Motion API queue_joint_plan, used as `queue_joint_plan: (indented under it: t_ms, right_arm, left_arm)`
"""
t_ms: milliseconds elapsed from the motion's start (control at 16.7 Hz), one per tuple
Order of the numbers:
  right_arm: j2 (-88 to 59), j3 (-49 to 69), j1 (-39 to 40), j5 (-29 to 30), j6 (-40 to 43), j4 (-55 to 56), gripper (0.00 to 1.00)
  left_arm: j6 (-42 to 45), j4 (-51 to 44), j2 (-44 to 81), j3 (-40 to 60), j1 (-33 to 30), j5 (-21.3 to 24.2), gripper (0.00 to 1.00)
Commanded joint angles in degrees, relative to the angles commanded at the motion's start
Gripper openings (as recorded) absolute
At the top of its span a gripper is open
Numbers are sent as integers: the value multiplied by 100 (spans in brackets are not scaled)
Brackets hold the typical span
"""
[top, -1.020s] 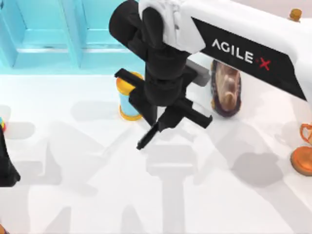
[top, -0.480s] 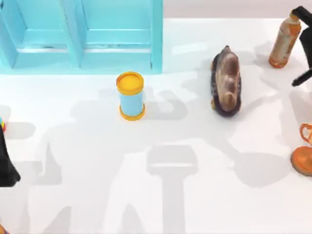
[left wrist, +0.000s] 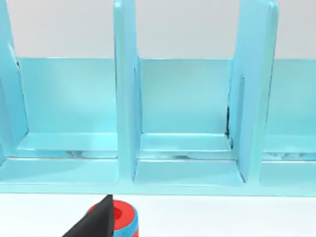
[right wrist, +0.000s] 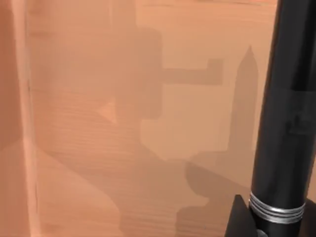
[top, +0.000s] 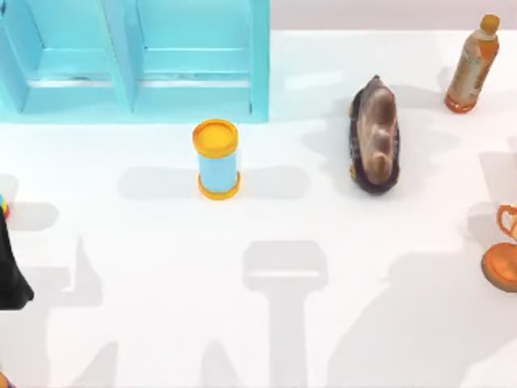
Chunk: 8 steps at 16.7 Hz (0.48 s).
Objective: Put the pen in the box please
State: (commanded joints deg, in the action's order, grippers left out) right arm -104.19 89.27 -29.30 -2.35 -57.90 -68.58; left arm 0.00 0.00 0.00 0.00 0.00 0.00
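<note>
The right gripper [right wrist: 269,231] has its fingers [right wrist: 241,222] closed narrowly on the pen [right wrist: 289,113], one dark finger lying against the barrel just below the silver band. The black barrel runs steeply out from the grip and hangs in the air over the pale wooden floor of the box [right wrist: 89,163], with one box wall standing off to the side. The pen's shadow falls on the wood, apart from the barrel, so the pen is above the box floor and not resting on it.

The left arm [top: 10,271] is parked at the left edge of the counter [top: 161,307], facing the blue shelf unit [top: 137,61], with a red and blue thing [left wrist: 123,219] just beside it.

Across the counter stand a yellow-lidded can [top: 216,159] near the shelf unit, a brown mottled shell [top: 375,137] to its right, a bottle [top: 472,65] at the far right corner and an orange cup [top: 505,259] at the right edge.
</note>
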Motion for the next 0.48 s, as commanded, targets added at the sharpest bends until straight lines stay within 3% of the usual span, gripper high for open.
queue_joint_plan:
  t_ms: [480]
  right_arm:
    - [19,-222,-328,-152,-15,-54,0]
  left_arm:
    - [0,0,0,0,0,0,100]
